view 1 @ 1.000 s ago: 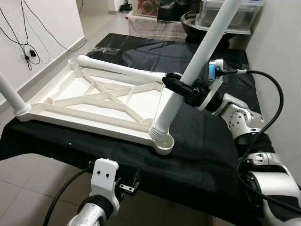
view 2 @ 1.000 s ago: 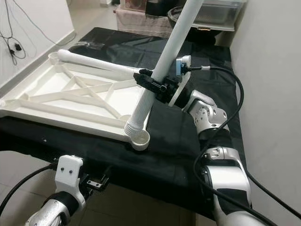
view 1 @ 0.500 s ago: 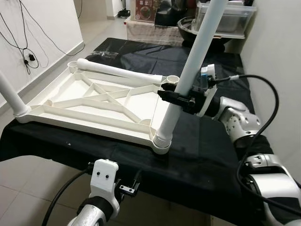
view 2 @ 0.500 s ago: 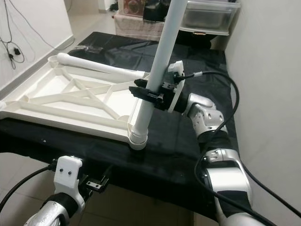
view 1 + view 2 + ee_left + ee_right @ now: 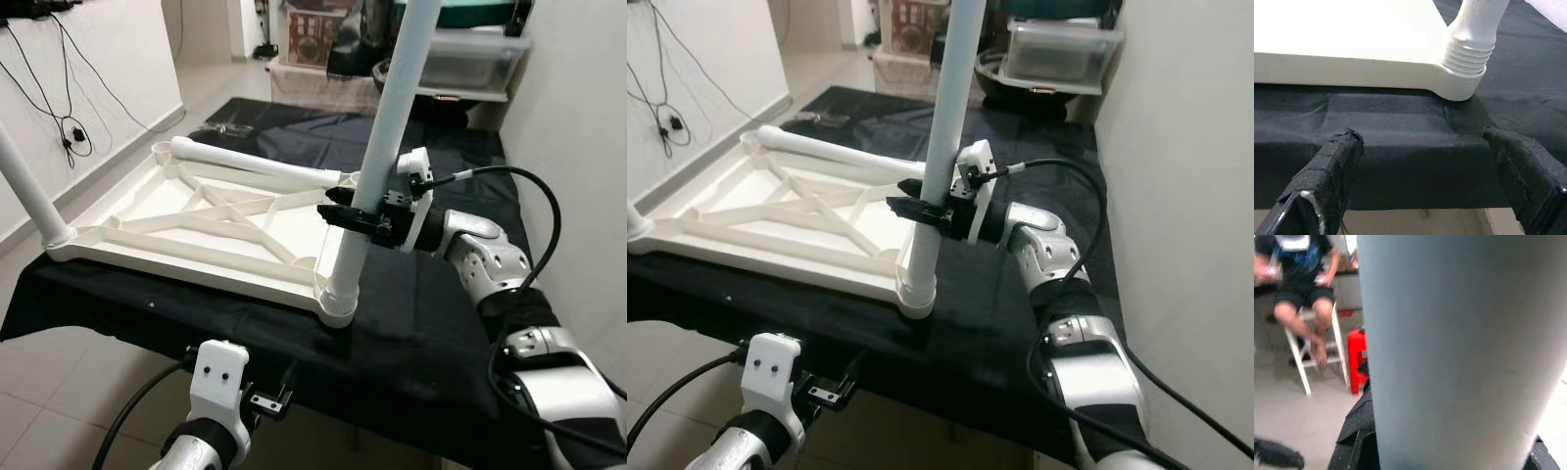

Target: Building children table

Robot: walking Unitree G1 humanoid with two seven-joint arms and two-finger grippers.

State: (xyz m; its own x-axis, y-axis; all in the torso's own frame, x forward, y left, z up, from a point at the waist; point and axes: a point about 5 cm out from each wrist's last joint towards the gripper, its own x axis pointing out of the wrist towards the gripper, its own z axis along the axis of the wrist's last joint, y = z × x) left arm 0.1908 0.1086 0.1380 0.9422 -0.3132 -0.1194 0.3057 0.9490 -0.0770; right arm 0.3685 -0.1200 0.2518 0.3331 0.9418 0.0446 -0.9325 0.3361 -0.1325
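White table leg (image 5: 377,166) clenched upright in right claw (image 5: 355,217), threaded end seated in tabletop (image 5: 196,220) corner socket; left claw (image 5: 1425,181) held open just off near worktop (image 5: 431,333) edge.

A black cloth (image 5: 431,323) covers the work surface and hangs over its near edge. Black cables (image 5: 61,93) dangle down the white wall (image 5: 98,59) on the left, above a pale tiled floor (image 5: 59,392). Beyond the far end stand a clear plastic storage bin (image 5: 1063,54), a dark round basin (image 5: 994,69) beside it, and a patterned box (image 5: 312,39). In the right wrist view a person (image 5: 1300,289) sits on a white stool (image 5: 1317,350), with a red container (image 5: 1357,360) just beside it.
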